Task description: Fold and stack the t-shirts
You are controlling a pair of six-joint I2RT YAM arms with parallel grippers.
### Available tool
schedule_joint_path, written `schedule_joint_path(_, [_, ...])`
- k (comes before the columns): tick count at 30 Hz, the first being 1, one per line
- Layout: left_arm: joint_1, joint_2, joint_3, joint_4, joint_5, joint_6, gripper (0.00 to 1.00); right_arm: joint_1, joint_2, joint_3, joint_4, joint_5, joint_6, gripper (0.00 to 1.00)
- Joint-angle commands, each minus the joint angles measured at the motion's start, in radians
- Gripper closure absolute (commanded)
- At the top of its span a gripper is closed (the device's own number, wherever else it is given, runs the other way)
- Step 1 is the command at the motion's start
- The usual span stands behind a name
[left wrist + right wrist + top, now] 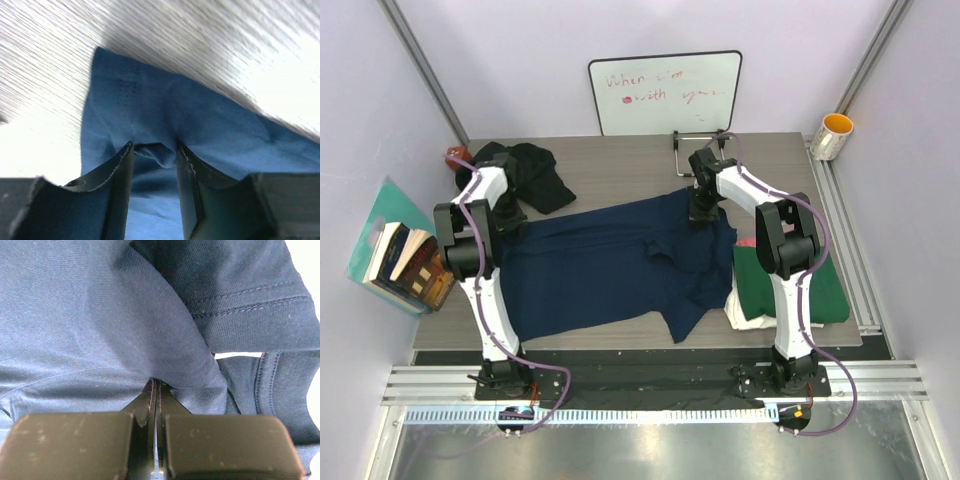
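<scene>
Cloth of navy t-shirt [610, 270] bunches in right pincer [156, 383].

Table [620, 170]: bare strip at far centre. Middle covered by navy shirt [610, 265]. Far-left corner: black shirt [535, 175]. Right side: folded green shirt [830, 295]. Far edge, right: wire stand [695, 135].

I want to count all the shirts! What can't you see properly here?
- Top view: the pink-red t-shirt is only a sliver beside the right arm, which hides the rest.
- Top view: the cream-white t-shirt shows just an edge under the dark green t-shirt.
- Left wrist view: the table is blurred.
- Right wrist view: the navy t-shirt fills nearly everything.
</scene>
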Motion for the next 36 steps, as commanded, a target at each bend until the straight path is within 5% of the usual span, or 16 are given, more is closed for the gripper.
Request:
schedule_joint_path(1, [0.042, 0.020, 0.030, 0.056, -0.095, 0.024, 0.57, -0.016, 0.023, -0.001, -0.092, 0.102, -0.013, 0.99])
schedule_joint_path(21, [-0.001, -0.155, 0.002, 0.038, 0.034, 0.003, 0.56, -0.016, 0.084, 0.094, -0.096, 0.055, -0.007, 0.99])
schedule_joint_path(36, [-0.099, -0.155, -0.208, 0.133, 0.044, -0.051, 0.63, -0.016, 0.093, 0.102, -0.102, 0.044, -0.004, 0.99])
